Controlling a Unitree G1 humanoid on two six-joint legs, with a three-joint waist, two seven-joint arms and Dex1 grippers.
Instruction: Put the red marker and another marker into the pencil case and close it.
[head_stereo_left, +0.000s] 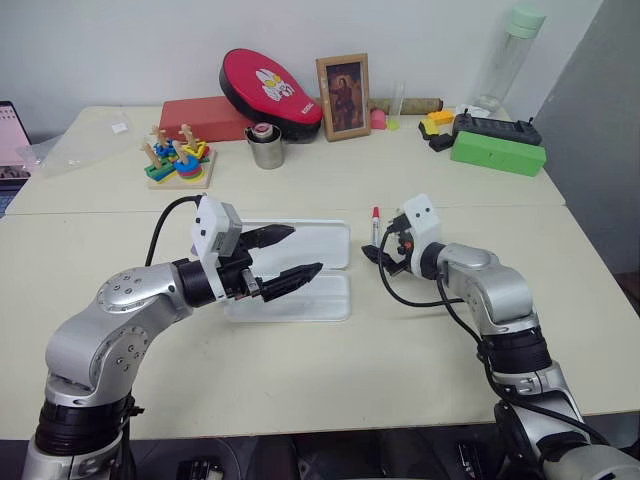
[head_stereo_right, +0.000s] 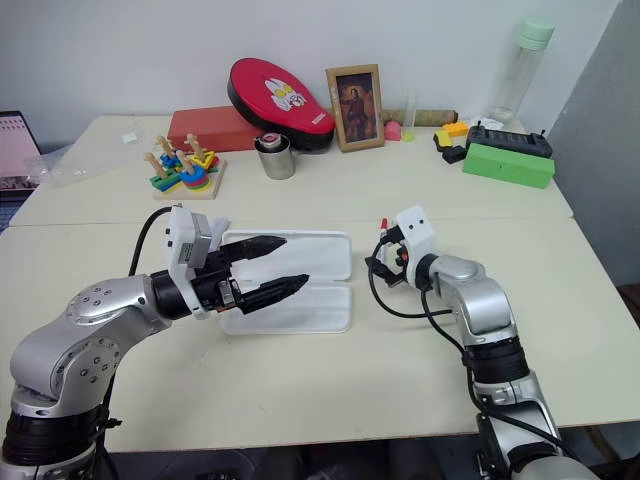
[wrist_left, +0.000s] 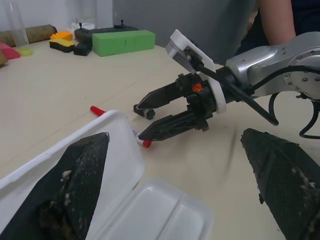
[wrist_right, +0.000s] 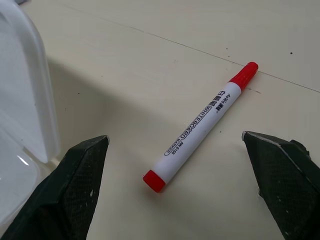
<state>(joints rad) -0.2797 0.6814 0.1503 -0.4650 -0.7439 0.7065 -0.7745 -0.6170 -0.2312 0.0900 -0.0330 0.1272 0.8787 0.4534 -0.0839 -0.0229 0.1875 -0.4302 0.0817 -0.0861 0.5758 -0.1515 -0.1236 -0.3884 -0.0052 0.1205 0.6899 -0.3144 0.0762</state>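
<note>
Right wrist view: right hand (wrist_right: 175, 187) spread wide above the red marker (wrist_right: 200, 126) lying on desk (wrist_right: 150, 50); left hand (head_stereo_left: 283, 256) released over the pencil case (head_stereo_left: 320, 300).

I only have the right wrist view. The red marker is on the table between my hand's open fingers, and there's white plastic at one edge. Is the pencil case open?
Observer: Yes. The pencil case lies open, with both halves flat on the table.
Operator: Where's the left hand?
Observer: The left hand hovers above the open case with its fingers apart.
Operator: How close is my right hand to the marker?
Observer: In the left wrist view, the right hand is open. Its lower fingertip sits right beside one end of the red marker. I cannot tell whether they touch.
</note>
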